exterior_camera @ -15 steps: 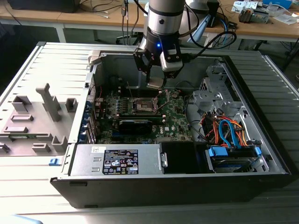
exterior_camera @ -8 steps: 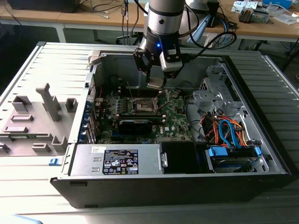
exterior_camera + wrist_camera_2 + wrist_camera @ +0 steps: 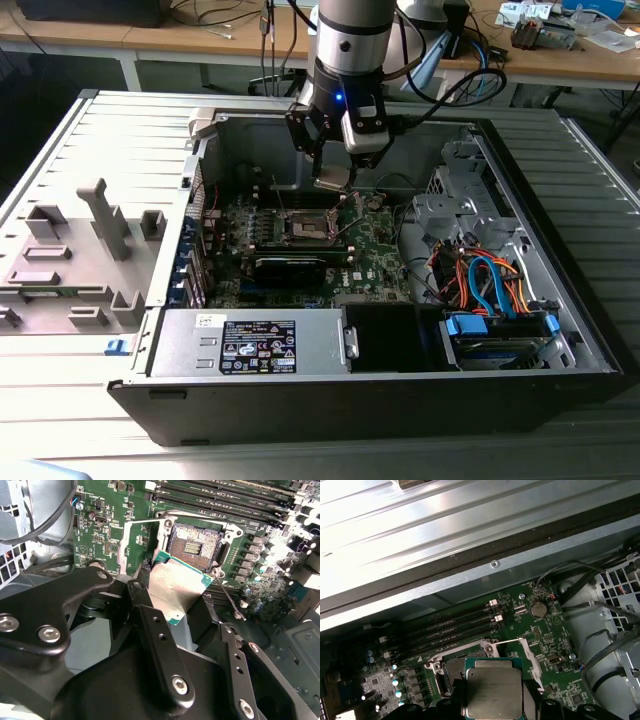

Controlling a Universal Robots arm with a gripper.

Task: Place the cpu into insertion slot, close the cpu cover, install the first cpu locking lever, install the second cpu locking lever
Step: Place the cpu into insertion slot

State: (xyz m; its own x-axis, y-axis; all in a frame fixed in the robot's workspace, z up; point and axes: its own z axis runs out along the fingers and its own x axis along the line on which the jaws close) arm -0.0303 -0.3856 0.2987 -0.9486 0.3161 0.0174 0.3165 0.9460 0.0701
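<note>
Two fingers [image 3: 155,630] clamp cpu [image 3: 175,590], tilted, just abv insertion slot [image 3: 192,545]; cpu cover [image 3: 127,547] open.

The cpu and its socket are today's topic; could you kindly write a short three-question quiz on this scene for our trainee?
1. True or false: the cpu is already seated in the insertion slot.
2. What holds the cpu? A) a person's hand B) the end effector C) nothing
3. Fill in: the insertion slot sits in a ___ circuit board.
Key: 1 false; 2 B; 3 green.
</note>
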